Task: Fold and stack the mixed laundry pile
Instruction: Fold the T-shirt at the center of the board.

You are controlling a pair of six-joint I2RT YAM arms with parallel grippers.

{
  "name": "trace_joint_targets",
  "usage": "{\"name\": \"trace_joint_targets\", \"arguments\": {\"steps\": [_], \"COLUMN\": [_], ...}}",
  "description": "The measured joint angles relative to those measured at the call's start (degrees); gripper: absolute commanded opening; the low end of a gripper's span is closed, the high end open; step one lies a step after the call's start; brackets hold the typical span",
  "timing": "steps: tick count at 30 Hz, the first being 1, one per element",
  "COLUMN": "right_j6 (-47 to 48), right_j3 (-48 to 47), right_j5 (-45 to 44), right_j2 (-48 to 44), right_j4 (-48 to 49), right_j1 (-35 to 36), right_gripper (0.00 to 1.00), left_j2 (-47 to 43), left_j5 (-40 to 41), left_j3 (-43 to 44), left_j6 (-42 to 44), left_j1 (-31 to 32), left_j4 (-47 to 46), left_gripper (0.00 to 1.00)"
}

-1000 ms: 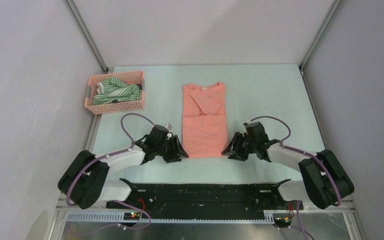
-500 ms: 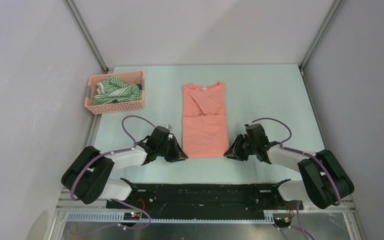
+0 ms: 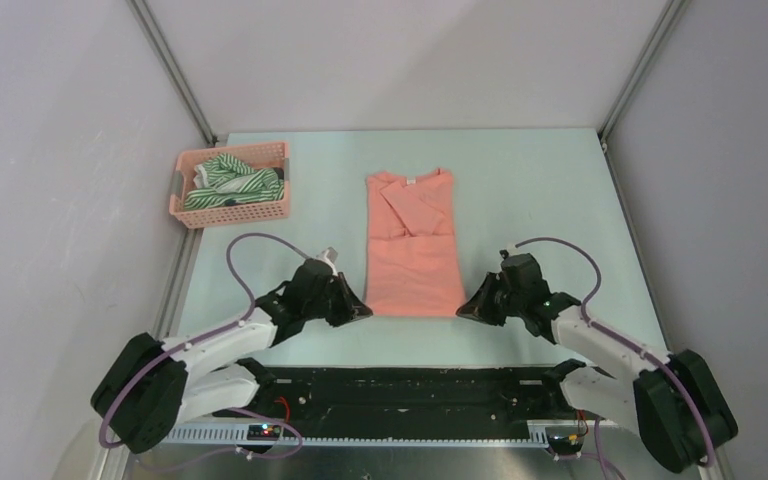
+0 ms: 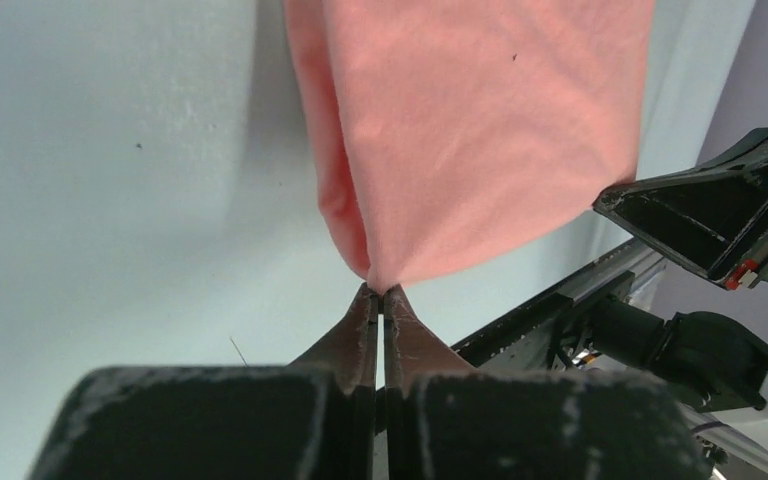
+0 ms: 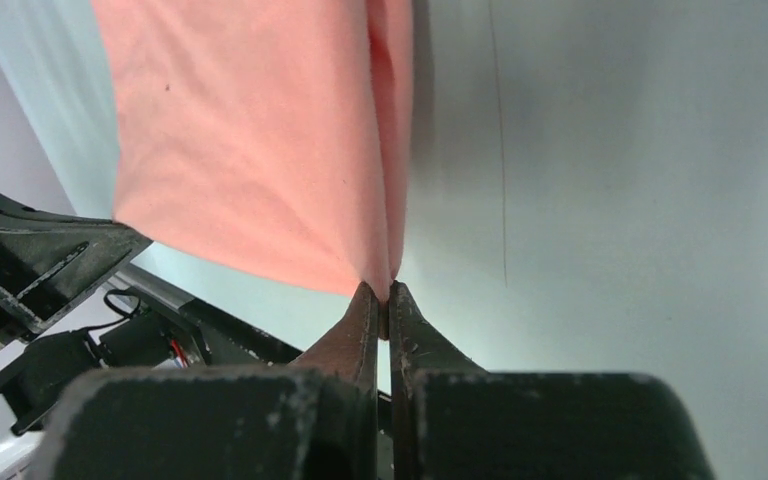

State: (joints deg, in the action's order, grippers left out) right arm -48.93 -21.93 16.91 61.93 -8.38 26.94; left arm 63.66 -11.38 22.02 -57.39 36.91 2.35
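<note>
The salmon-pink shirt [image 3: 412, 245] is laid flat in the middle of the bench [image 3: 540, 190]. Its collar is turned toward the far edge and its hem toward the near edge. Its sleeves are folded inward across the chest, so that a long narrow rectangle is formed.

The left end effector [image 3: 362, 312] is set at the shirt's near-left corner. In the left wrist view its fingers are seen pressed together, with the cloth of that corner pinched between the tips and drawn to a point. The right end effector [image 3: 463, 312] is set at the near-right corner. In the right wrist view its fingers are likewise seen pressed together on the cloth, which is gathered to a point at the tips. A shadow is cast on the bench beside each pinched corner, and the hem edge between the two corners is seen raised a little from the surface.

A pink lattice basket [image 3: 235, 212] is placed at the far-left corner of the bench, well apart from the shirt. The green-and-white striped garment [image 3: 225, 180] is bundled inside it, and a bit of the dark garment [image 3: 278, 180] is seen at the basket's right end, beside the striped cloth.
</note>
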Motion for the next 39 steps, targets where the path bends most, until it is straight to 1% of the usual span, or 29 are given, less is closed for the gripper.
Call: {"name": "trace_joint_targets", "arguments": {"steps": [6,11,14,18,21,26,30,35,39], "right_j6": [-0.6,-1.3,-1.3,0.2,2.0,5.9,9.2,12.0,13.5], "right_j3": [0.2,0.2,-0.7,-4.9,-9.8,-19.4,-30.1,-41.5,-51.6], "right_j5": [-1.6,-3.1,-3.7,-4.0,-3.5,1.3,5.3,9.0,11.5], "right_j2": [-8.7,-17.7,-20.2,-18.0,-13.8,-3.1,10.6,25.7,37.9], "right_j4": [-6.1,-11.2,-12.6,-14.0,-13.7,-10.2,-7.3,-3.8,-3.6], "right_j1": [0.9,2.0,1.9,0.3,-3.3,-10.0,-12.9,-14.7,-15.9], "right_gripper": [0.0,0.0,0.0,0.0,0.0,0.0,0.0,0.0,0.0], "left_j2": [-4.5,-11.7,-13.4,-10.2,-5.0,5.4,14.3,25.8,34.9], "left_j5": [2.3,5.3,6.8,7.8,7.7,6.0,4.5,2.3,0.4], "left_j3": [-0.7,-0.2,3.7,11.1,16.4,26.1,35.6,46.4,54.6], "left_j6": [-1.7,-2.7,-2.4,-0.5,1.6,5.6,8.4,10.7,12.0], "left_j1": [3.4,6.4,6.6,5.8,3.0,-3.5,-8.4,-13.7,-16.9], "left_j4": [2.4,6.8,9.9,12.2,13.1,14.0,14.6,14.8,15.6], "left_gripper": [0.0,0.0,0.0,0.0,0.0,0.0,0.0,0.0,0.0]}}
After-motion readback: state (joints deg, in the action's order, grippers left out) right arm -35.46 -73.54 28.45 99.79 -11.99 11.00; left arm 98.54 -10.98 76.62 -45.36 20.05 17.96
